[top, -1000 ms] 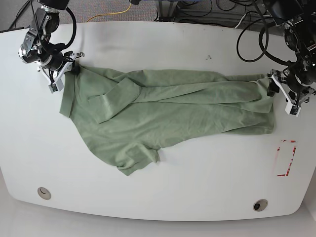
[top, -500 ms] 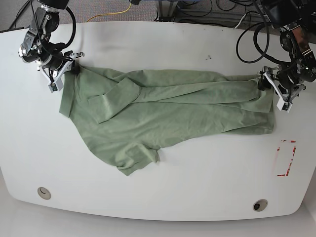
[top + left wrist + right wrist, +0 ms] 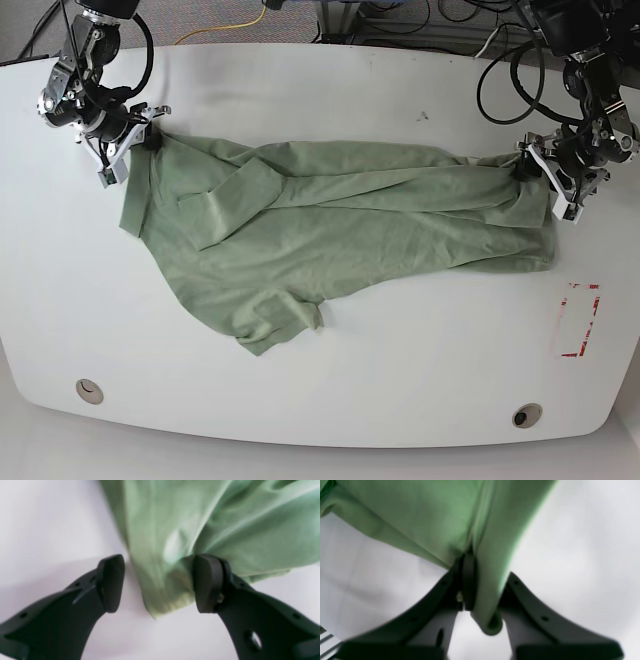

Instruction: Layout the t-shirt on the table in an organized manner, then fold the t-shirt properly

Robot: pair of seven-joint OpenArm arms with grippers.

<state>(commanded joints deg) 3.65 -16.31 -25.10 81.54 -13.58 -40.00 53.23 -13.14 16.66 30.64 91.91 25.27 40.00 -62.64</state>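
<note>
Layout stage, not finished. The t-shirt [image 3: 340, 225] lies lengthwise across the middle of the table [image 3: 330, 90], stretched between both arms but wrinkled, with one sleeve doubled over the body. The right gripper [image 3: 480, 600] is clamped on a pinch of cloth at one end. The left gripper [image 3: 158, 582] is spread wide — a hem corner sits between its jaws, ungripped. Flattening is judged incomplete; no fold is seen yet — all folding remains.

Left gripper [image 3: 157, 582]: at 3 o'clock in the base view, jaws wide apart around cloth.
Right gripper [image 3: 480, 597]: at 10 o'clock, jaws pinched tight on cloth.
</note>
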